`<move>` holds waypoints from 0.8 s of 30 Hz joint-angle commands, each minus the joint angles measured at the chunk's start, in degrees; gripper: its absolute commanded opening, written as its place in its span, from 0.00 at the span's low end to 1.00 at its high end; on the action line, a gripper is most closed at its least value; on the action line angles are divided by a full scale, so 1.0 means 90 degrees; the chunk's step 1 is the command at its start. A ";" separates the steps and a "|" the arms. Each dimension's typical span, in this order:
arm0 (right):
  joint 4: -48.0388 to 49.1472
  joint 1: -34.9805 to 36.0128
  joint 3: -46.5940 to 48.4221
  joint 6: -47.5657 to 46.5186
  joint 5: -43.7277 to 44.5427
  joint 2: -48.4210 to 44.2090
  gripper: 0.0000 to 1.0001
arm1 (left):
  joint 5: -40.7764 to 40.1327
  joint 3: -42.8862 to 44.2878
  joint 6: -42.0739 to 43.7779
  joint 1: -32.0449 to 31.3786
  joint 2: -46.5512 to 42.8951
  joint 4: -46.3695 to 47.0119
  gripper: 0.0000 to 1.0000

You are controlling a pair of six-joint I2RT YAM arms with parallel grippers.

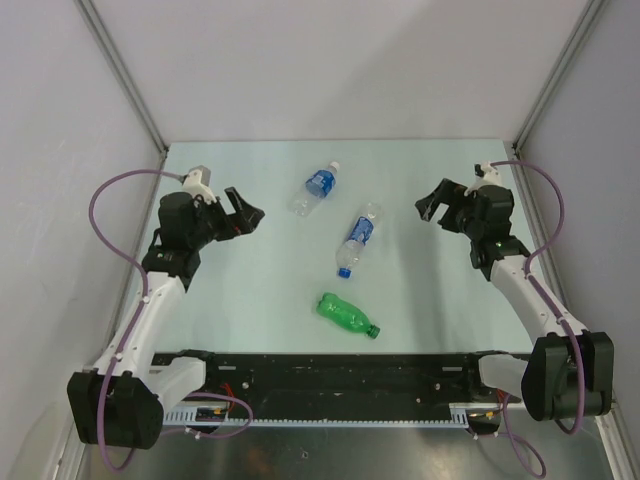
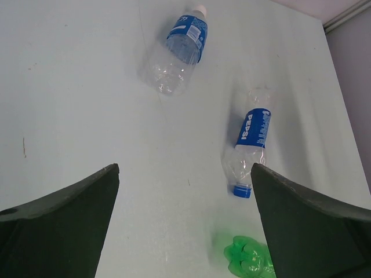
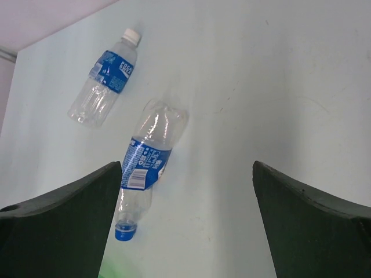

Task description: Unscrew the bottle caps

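On the pale table point(image 1: 250, 180), three small drink containers lie on their sides, all well apart from the two tools raised over them. The left gripper point(image 1: 245, 212) hovers above the table's left side with its jaws spread wide and nothing between them; the right gripper point(image 1: 432, 205) hangs above the right side, likewise spread and empty. Each points inward toward the middle. Farthest away lies the white-capped bottle point(image 1: 318, 186), clear with a blue label, its white cap point(image 1: 333, 166) aimed toward the far right. Nearer and slightly to the right lies the blue-capped bottle point(image 1: 358, 238), also clear with a blue label, its blue cap point(image 1: 344, 271) aimed toward the near edge; these two lie close but apart. Nearest of all is the green bottle point(image 1: 343, 314), lying aslant with its green cap point(image 1: 374, 331) toward the near right. All three caps sit on their necks. In the left wrist view the dark fingers point(image 2: 64, 226) frame both clear bottles, with part of the green one at the bottom edge. In the right wrist view that tool's own fingers point(image 3: 58, 226) frame the same clear pair, with only a green sliver showing below
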 commanded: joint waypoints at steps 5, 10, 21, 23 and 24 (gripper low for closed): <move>0.0058 0.0060 0.0270 -0.0107 -0.0393 -0.0130 0.99 | 0.0355 0.0360 0.0220 0.0076 0.0103 -0.0003 0.99; 0.0079 0.0045 0.0319 -0.0136 -0.0494 0.0017 0.99 | 0.0656 0.1026 0.0449 0.0063 0.1103 0.0004 0.99; 0.0006 0.0028 0.0464 -0.0142 -0.0652 0.0400 0.99 | -0.0899 0.4693 0.1772 -0.1232 0.4373 -0.1316 0.99; 0.0017 -0.0001 0.0472 -0.0125 -0.0741 0.0470 0.99 | -0.1173 0.5503 0.2141 -0.1461 0.5111 -0.1734 0.99; 0.0020 -0.0024 0.0479 -0.0121 -0.0778 0.0505 0.99 | -0.1268 0.5849 0.2310 -0.1542 0.5519 -0.1915 0.99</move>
